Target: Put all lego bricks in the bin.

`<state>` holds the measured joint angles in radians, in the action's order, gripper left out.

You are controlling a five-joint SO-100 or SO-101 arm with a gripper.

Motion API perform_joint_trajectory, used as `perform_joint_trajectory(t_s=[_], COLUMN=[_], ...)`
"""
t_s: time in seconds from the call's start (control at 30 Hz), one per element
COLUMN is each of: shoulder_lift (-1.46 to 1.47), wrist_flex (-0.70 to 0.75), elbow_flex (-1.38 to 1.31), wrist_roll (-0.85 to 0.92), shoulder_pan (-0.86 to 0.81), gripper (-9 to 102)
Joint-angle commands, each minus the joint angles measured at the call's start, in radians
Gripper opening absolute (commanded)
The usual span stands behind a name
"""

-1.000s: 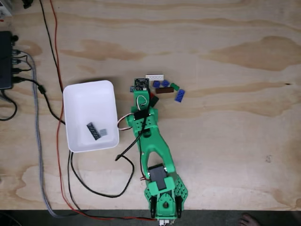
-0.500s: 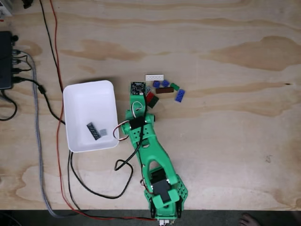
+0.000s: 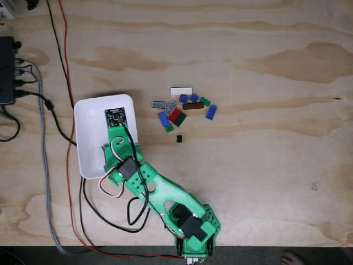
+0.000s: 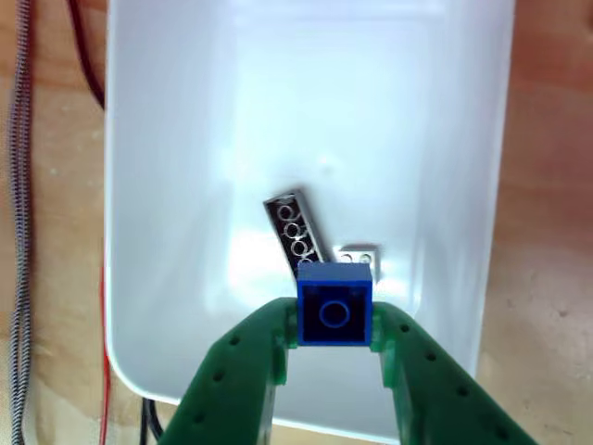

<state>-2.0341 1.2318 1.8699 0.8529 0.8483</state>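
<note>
Where bricks lay — hand [image 4: 334,326] now over bin [image 4: 185,139]

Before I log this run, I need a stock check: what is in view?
bin: one, white, left of the pile in the fixed view.
bricks in bin: two, dark grey and pale grey.
held brick: one, blue, over the bin.
brick pile: about ten, mixed colours, on the table.
black brick: one, alone below the pile.
cables: several, at the left.
gripper: green, shut on the blue brick.
</note>
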Motion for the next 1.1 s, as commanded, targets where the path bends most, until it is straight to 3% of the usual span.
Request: perform_joint_trajectory(t_s=[0.0, 0.13, 0.23, 0.4, 0.5, 1.07], shoulder_lift=[0.074, -0.009, -0.115, -0.350, -0.318, 0.057], wrist_flex=[-0.037, -0.060, -0.017, -0.055, -0.064, -0.388], elbow_flex=[-0.028, -0.044, -0.077, 0.216, 0.400, 0.554], wrist_roll=[-0.052, -0.092, -0.043, 0.313, 0.456, 0.514], shoulder_pan=[0.028, -0.051, -0.178, -0.558, -0.669, -0.742], gripper=[19, 27, 26, 9, 7, 15])
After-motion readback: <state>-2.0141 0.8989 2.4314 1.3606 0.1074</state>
